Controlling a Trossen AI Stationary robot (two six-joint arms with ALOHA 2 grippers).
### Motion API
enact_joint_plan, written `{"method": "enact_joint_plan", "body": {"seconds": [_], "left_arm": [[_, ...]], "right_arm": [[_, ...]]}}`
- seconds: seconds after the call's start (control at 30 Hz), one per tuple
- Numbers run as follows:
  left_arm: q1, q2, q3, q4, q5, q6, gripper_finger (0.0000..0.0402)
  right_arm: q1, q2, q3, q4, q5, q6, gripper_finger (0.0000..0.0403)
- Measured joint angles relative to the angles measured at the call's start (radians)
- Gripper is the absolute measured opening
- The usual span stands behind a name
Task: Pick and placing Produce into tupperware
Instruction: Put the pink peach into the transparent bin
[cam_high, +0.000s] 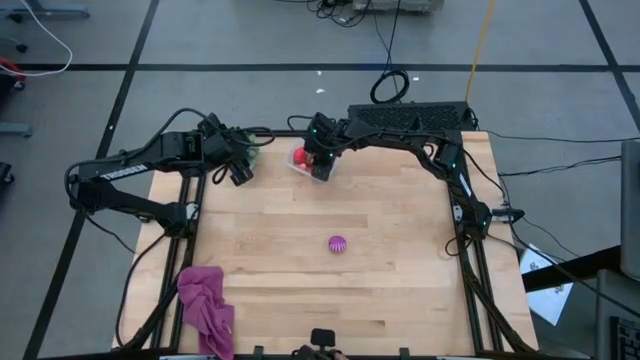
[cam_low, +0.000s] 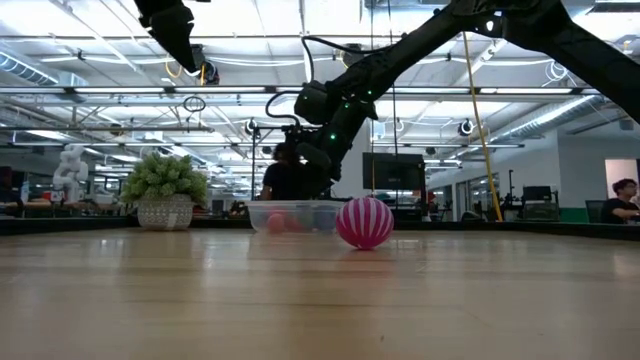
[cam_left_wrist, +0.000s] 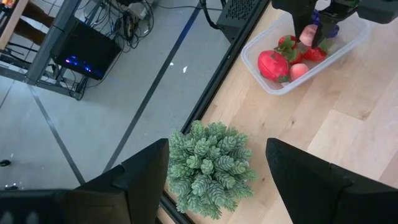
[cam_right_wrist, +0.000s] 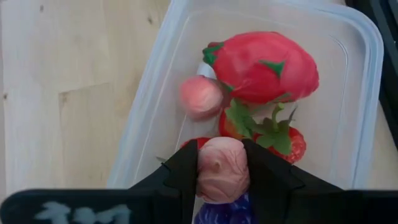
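Observation:
The clear tupperware tub (cam_high: 300, 160) (cam_right_wrist: 155, 118) stands near the table's far edge. It holds a big red fruit (cam_right_wrist: 261, 65), a small pink piece (cam_right_wrist: 200, 96) and red strawberries with green leaves (cam_right_wrist: 277, 137). My right gripper (cam_right_wrist: 222, 155) (cam_high: 320, 162) hangs over the tub, shut on a pinkish-brown toy. A blue-purple piece (cam_right_wrist: 224, 211) shows just under that toy. A magenta-striped ball (cam_high: 337, 244) (cam_low: 364, 222) lies mid-table. My left gripper (cam_left_wrist: 217, 149) (cam_high: 240, 168) is open, above the green plant (cam_left_wrist: 208, 168). My right gripper pinches the pinkish-brown toy (cam_right_wrist: 222, 171) between its two fingers (cam_right_wrist: 183, 171), one on each side of it. The fingers come from above, pointing down into the tub. The toy is held above the fruit in the tub; whether it touches the blue-purple piece I cannot tell.
The green plant in its pot (cam_low: 165, 190) stands at the far left corner, left of the tub. A magenta cloth (cam_high: 205, 305) lies at the near left corner. Bare wood (cam_high: 400, 220) surrounds the striped ball. A dark box (cam_high: 410, 118) sits beyond the far edge.

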Motion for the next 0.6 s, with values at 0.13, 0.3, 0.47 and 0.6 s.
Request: {"method": "enact_joint_plan", "body": {"seconds": [0.13,0.3,0.47,0.6], "left_arm": [[0.000,0.000,0.000,0.000,0.000,0.000,0.0273],[0.000,0.000,0.000,0.000,0.000,0.000,0.0273],[0.000,0.000,0.000,0.000,0.000,0.000,0.0273],[0.000,0.000,0.000,-0.001,0.000,0.000,0.0273]], "right_arm": [[0.000,0.000,0.000,-0.001,0.000,-0.004,0.0108],[0.000,0.000,0.000,-0.001,0.000,-0.007,0.0118],[0.000,0.000,0.000,0.004,0.000,-0.006,0.0160],[0.000,0.000,0.000,0.025,0.002,-0.006,0.0184]]}}
